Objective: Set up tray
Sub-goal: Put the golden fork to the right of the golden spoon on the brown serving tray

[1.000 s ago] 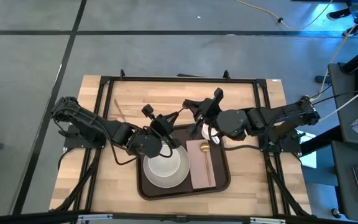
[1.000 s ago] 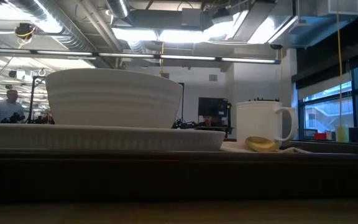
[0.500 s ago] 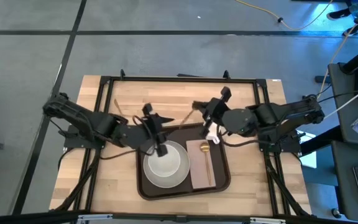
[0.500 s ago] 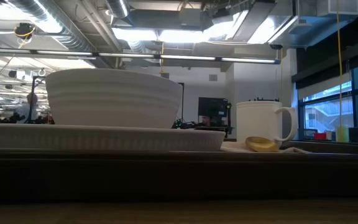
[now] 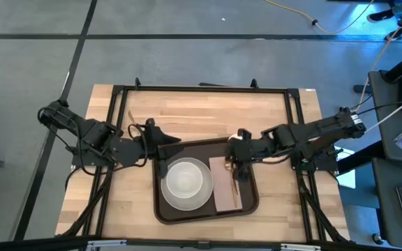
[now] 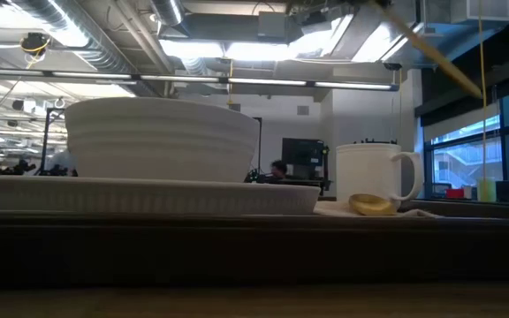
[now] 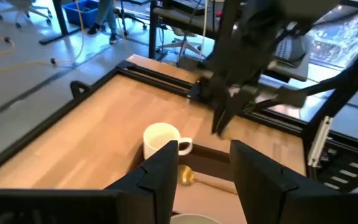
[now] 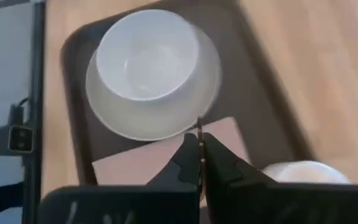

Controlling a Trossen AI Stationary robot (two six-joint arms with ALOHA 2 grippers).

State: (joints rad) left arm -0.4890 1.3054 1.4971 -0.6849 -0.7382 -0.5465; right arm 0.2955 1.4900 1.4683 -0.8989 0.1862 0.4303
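Note:
The dark brown tray (image 5: 250,199) lies mid-table. On it a white bowl (image 5: 185,180) sits in a white plate (image 6: 148,194). Beside them lies a pinkish napkin (image 5: 223,194) with a gold spoon (image 7: 188,176) on it. A white mug (image 6: 374,181) stands at the tray's far right corner. My right gripper (image 5: 237,167) hovers over the napkin's far end, shut on a thin gold utensil (image 6: 431,49). My left gripper (image 7: 204,168) is open with nothing in it, just off the tray's far left corner (image 5: 158,138). My right gripper pinches the thin gold utensil between its two fingers. A long length (image 8: 199,129) sticks out past the fingertips. The fingers point toward the near edge and downward. The utensil is lifted clear and slants above the mug in the low view. Which end is held does not show.
Another thin gold utensil (image 5: 132,120) lies on the bare wood near the far left. Black frame rails (image 5: 201,88) run along the table's far and side edges. Bare wood shows beyond the tray's far edge (image 5: 208,115).
My left gripper has drawn back from above the bowl's far rim toward the table's left edge. My right gripper has swung from beyond the mug toward the near edge, over the napkin, carrying the gold utensil, which now shows in the low view.

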